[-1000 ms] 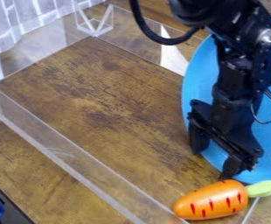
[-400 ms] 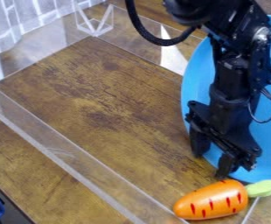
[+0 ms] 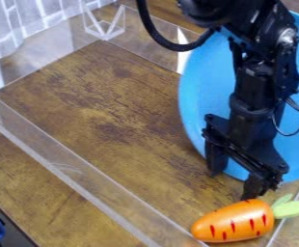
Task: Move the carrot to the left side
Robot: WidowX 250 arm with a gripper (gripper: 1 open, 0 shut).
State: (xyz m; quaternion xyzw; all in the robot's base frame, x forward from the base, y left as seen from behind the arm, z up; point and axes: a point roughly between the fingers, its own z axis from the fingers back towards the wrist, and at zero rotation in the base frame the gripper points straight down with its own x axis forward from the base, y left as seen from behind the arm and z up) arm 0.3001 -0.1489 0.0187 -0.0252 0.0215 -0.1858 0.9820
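The gripper (image 3: 241, 171) points down with its black fingers (image 3: 217, 159) spread apart and nothing between them, over the lower rim of the blue plate (image 3: 206, 82), which is empty. Just below, near the wooden tabletop's (image 3: 100, 106) front right corner, lies the carrot (image 3: 237, 223), orange with dark stripes and a green top, off the plate. Bare wood stretches leftward to the clear plastic wall (image 3: 42, 145) along the left edge.

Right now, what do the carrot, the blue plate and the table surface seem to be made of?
The carrot looks like glossy molded plastic: bright highlights, painted dark stripes. The blue plate seems smooth plastic, uniform in color with a soft sheen, though I cannot be sure. The table surface looks like dark wood with visible grain, possibly laminate.
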